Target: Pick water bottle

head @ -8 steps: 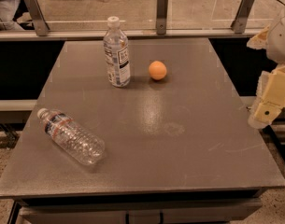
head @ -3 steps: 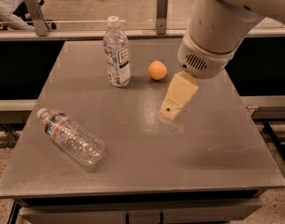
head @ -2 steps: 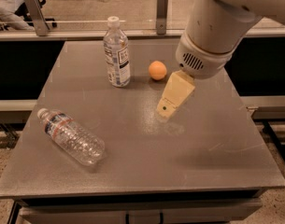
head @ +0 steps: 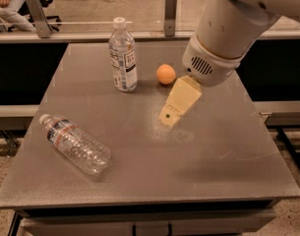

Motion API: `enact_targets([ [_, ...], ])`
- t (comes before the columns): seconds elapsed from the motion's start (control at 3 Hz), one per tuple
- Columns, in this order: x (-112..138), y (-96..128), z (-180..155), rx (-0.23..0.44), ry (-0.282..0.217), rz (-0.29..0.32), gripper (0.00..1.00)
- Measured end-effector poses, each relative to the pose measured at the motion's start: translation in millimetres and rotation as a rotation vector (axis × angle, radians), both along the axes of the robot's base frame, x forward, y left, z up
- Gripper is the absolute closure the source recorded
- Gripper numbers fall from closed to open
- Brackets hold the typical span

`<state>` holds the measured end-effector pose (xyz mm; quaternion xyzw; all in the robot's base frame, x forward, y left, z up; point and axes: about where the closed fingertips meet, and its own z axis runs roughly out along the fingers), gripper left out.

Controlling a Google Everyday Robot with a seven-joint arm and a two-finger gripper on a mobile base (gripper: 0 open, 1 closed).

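The water bottle [head: 75, 144] is clear, ribbed plastic with a red-and-blue label band near its white cap. It lies on its side at the front left of the grey table [head: 223, 156], cap pointing back left. My gripper [head: 170, 118] hangs on the white arm over the middle of the table, well to the right of the bottle and apart from it. Only one cream-coloured finger shows, pointing down and to the left.
A smoother upright bottle with a large white printed label [head: 123, 55] stands at the back of the table. An orange ball [head: 165, 74] lies to its right, just behind my gripper. A railing with metal posts [head: 171, 6] runs behind the table.
My arm has come in from the right edge over the table and keeps edging left and forward. The bottles and the ball have not moved.
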<state>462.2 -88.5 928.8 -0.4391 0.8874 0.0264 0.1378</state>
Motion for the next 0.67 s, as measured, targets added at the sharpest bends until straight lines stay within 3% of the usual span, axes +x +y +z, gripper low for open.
enact_targets([
  [0.33,-21,44,-3,0.164,0.138,0.046,0.00],
  [0.67,-40,88,3,0.258,0.190,0.085,0.00],
])
